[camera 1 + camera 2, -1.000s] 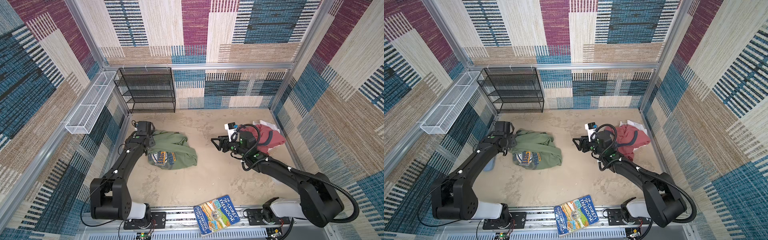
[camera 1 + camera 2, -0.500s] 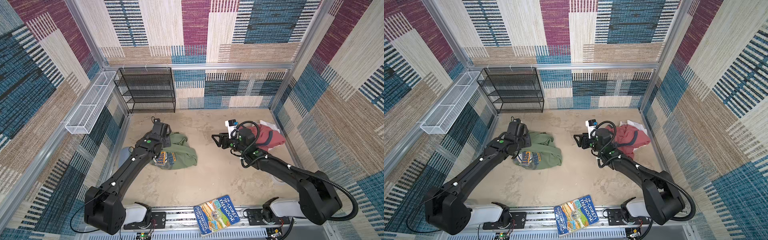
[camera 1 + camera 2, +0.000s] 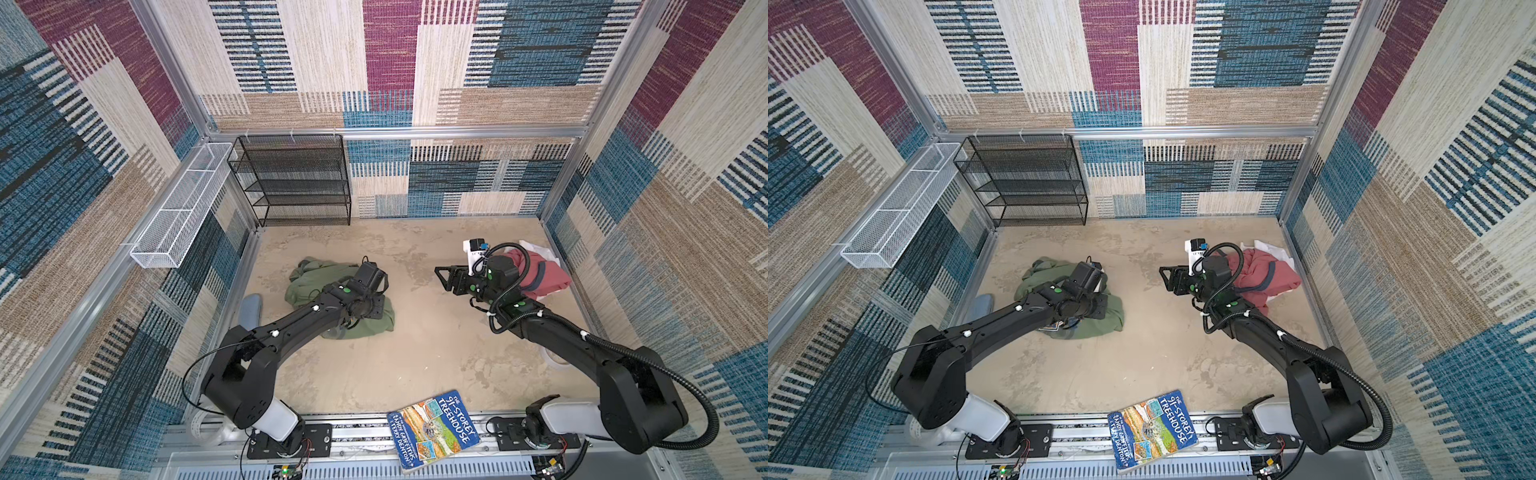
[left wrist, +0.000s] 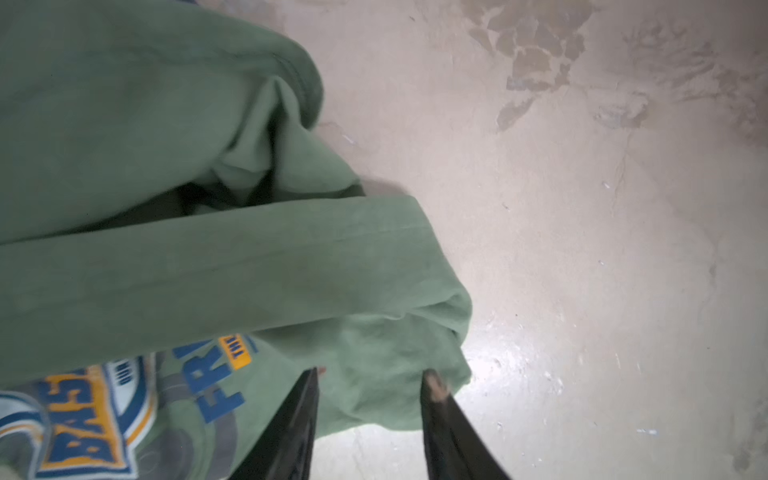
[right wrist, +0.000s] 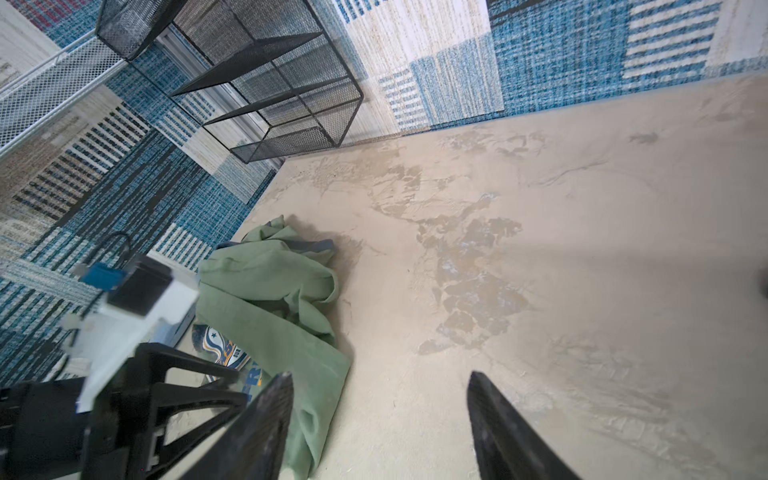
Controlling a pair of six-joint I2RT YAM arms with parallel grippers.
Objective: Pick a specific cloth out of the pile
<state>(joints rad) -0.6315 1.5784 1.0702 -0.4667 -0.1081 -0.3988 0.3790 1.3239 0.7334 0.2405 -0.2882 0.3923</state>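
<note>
Both my claws stand parted: left gripper (image 4: 372, 376) empty above the cloth (image 4: 249, 270), right gripper (image 5: 380, 375) empty above the table (image 5: 540, 311).

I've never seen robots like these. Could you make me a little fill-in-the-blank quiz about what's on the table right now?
The printed T-shirt under the left end effector is ____ in colour.
The book at the near edge is titled The 91-Storey ____.
The right end effector, with its jaws apart, holds ____.
The dusty-red garment lies nearest the ____ end effector.
Missing words: green; Treehouse; nothing; right.
</note>
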